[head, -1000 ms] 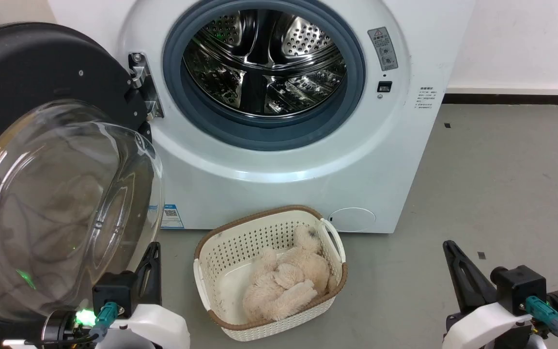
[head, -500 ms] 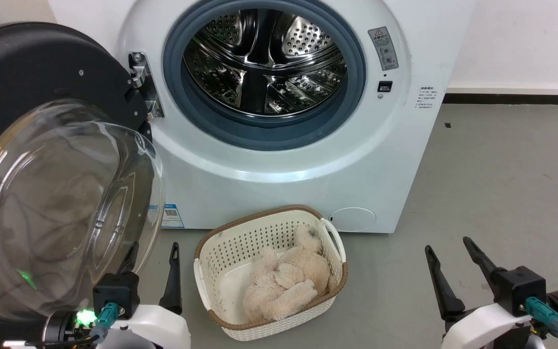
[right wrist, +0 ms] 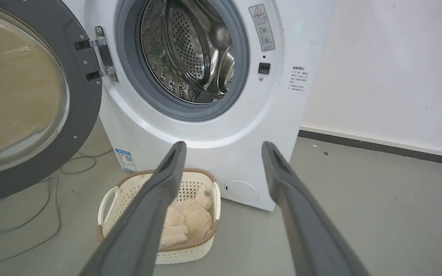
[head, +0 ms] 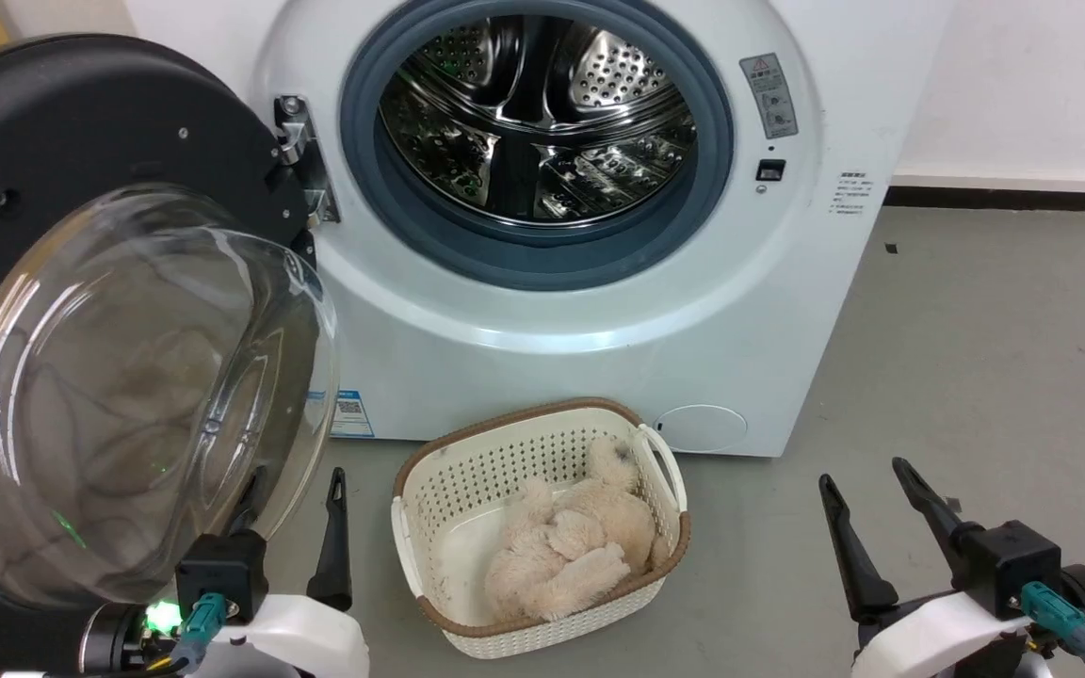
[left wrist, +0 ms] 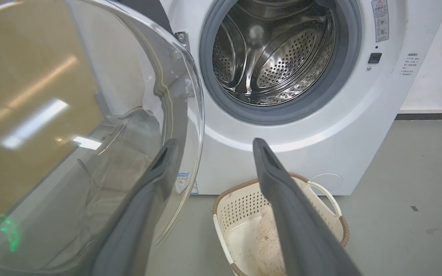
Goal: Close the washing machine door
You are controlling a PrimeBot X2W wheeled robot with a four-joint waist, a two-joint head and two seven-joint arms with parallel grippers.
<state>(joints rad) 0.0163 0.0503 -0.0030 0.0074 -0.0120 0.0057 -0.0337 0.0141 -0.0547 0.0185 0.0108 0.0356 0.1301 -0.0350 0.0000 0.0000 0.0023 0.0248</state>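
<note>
The washing machine door (head: 81,122) stands wide open at the left, a black disc with a bulging clear glass bowl (head: 128,395), hung on a metal hinge (head: 302,155). The white washing machine (head: 599,320) shows its steel drum (head: 542,113) inside a grey gasket. My left gripper (head: 296,485) is open, low beside the bowl's lower right edge; one of its fingers (left wrist: 148,180) shows through the glass. Far to the right, my right gripper (head: 863,476) is open over the floor, holding nothing. The door (right wrist: 79,115) also appears at the left of the right wrist view.
A cream plastic basket (head: 505,419) holding a beige plush toy (head: 571,551) sits on the grey floor in front of the machine, between my grippers. A cable (right wrist: 21,226) trails on the floor under the door. A white wall (head: 1023,85) lies to the right.
Both grippers went from shut to open over the last second. The head view has since shifted a little, so the whole scene sits slightly further right.
</note>
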